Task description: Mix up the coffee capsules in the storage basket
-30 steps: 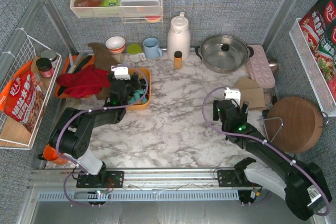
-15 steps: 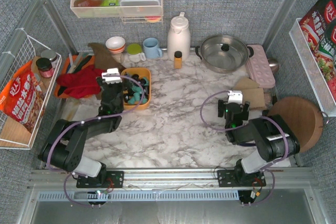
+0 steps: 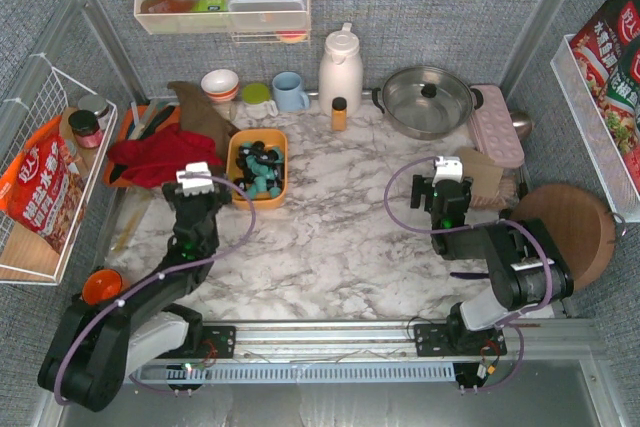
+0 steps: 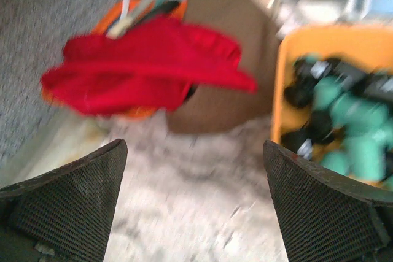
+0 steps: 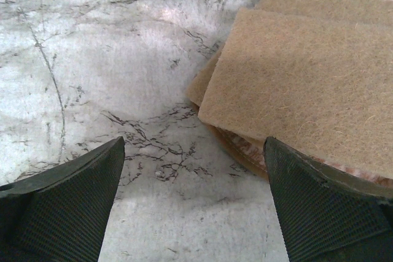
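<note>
Left side: my left gripper (image 3: 195, 187) stands fully open over the marble table (image 3: 330, 237), toward its left edge. In the left wrist view the left gripper (image 4: 195, 151) has its two dark textured fingers (image 4: 73, 200) spread wide, with bare marble between them. Nothing is held and nothing is touched.

Task items: the storage basket (image 3: 232, 162) sits on the far-left part of the table, short of the far edge. It lies just beyond and to the right of my left gripper, clear of it. In the left wrist view the storage basket (image 4: 288, 59) shows at the right edge, blurred. The coffee capsules (image 3: 258, 169) lie inside it as a loose heap, teal and black ones side by side. The wrist view shows the coffee capsules (image 4: 350, 121) the same way: black pods mostly farther back, teal pods nearer, some touching each other. An exact count cannot be made.

Adjacent items: a red cloth (image 3: 155, 159) lies to the left of the basket, near the table's left edge, and a brown cloth (image 4: 215, 47) lies between the two.

Right side: my right gripper (image 3: 448, 182) stands open over the right half of the table, well apart from the basket. The right gripper (image 5: 194, 151) holds nothing; marble shows between its fingers. Tan fibre mats (image 5: 307, 84) lie stacked just ahead and to the right, untouched.
</note>
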